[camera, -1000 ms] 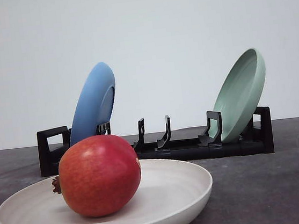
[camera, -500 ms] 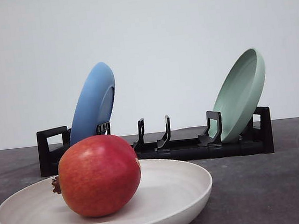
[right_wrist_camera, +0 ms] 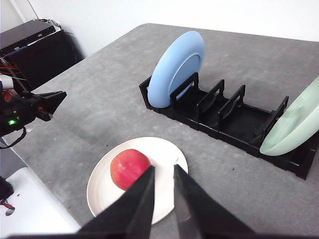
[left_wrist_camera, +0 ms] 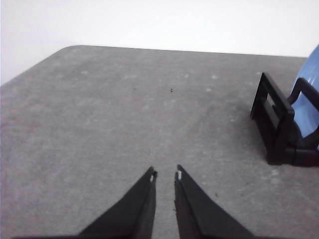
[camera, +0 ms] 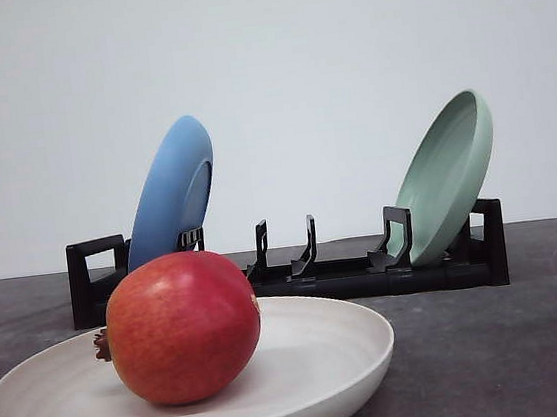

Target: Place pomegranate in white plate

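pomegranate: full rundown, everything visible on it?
The pomegranate is round, with smooth red skin blushing orange-yellow and a small brown crown nub pointing sideways toward the robot's left. It looks whole and unmarked. It lies on its side inside the white plate, left of the plate's centre in the front view, touching only the plate. No claw holds it.

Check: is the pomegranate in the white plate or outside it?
In: pomegranate rests inside the white plate, with neither gripper touching it.

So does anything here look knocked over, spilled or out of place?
Nothing stands out. The pomegranate sits whole in the white plate, nothing is spilled, and the blue plate and green plate lean in the black rack as racked plates do.
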You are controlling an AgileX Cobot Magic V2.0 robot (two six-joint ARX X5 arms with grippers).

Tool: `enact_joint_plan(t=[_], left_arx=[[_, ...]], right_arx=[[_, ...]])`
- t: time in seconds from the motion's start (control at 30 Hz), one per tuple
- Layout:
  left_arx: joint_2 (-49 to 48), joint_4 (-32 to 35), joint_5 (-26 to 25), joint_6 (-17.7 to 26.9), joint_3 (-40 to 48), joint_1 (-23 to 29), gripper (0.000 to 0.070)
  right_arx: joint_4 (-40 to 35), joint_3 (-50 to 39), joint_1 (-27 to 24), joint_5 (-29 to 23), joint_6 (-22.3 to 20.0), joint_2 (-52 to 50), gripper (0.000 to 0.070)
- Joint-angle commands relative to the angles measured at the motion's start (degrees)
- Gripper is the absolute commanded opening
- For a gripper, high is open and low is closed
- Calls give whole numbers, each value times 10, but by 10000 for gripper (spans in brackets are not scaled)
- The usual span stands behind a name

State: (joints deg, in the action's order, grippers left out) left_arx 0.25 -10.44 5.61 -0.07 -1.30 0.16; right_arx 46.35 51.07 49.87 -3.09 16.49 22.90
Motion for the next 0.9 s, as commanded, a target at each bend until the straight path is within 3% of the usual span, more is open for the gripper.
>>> enact_joint_plan(t=[0.0, 0.17, 0.87], left_arx=[[-1, -5, -13, 39, 6, 1, 57], [-1, -7, -47, 49, 6, 1, 57], [-1, -3, -47, 50, 6, -2, 57]], right_arx=[[-7, 7, 6, -1, -4, 2, 65], [-7, 7, 6, -1, -4, 2, 65], [-7, 7, 6, -1, -4, 2, 65]])
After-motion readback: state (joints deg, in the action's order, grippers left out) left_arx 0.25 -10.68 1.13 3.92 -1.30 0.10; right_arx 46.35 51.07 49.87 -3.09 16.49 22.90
